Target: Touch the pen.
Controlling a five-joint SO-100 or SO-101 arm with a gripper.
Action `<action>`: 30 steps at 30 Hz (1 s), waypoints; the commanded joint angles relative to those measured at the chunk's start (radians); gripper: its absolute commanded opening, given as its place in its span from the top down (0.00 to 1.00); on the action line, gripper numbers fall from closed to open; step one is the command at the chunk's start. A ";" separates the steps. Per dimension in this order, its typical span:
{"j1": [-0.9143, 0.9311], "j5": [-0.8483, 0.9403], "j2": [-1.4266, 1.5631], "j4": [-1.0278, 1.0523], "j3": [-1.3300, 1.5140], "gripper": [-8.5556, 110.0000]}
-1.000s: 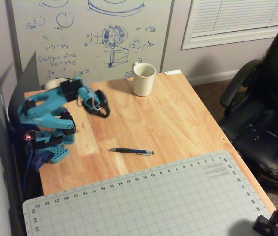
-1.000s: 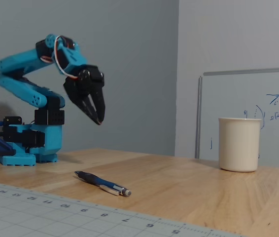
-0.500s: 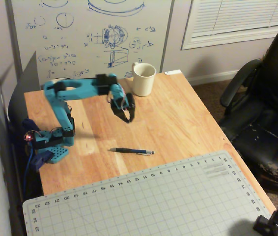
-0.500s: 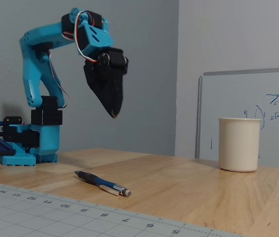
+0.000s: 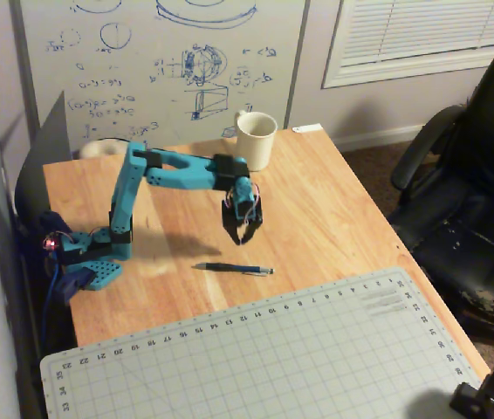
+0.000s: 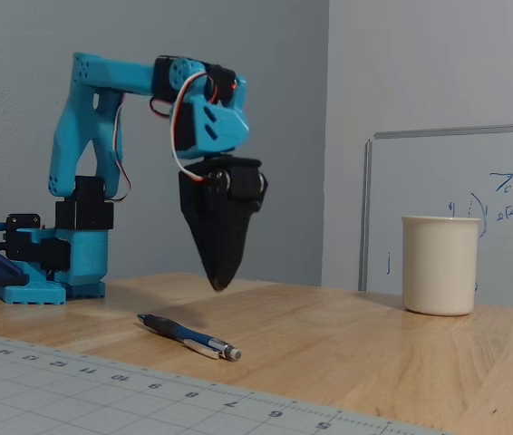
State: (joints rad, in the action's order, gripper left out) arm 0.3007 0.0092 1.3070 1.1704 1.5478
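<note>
In the fixed view the blue arm (image 6: 84, 118) reaches from the left, and its jaws (image 6: 219, 283) point down, pressed together, above the tabletop (image 6: 347, 344). The pen (image 6: 187, 336) lies low in the centre, apart from them. The mug (image 6: 440, 265) stands right.

the gripper (image 6: 219, 283) hangs point-down above the wooden table (image 6: 347, 349) — jaws together, clear of the pen (image 6: 187, 336) lying below; cream mug (image 6: 440, 265) stands well right.
</note>
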 commanded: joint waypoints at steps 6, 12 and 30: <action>0.092 0.003 -0.058 -0.009 -0.170 0.92; 0.120 0.003 -0.098 -0.009 -0.183 0.92; 0.129 0.002 -0.169 -0.009 -0.179 0.92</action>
State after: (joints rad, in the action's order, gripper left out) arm 0.4326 0.0092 1.1367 1.1704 1.4481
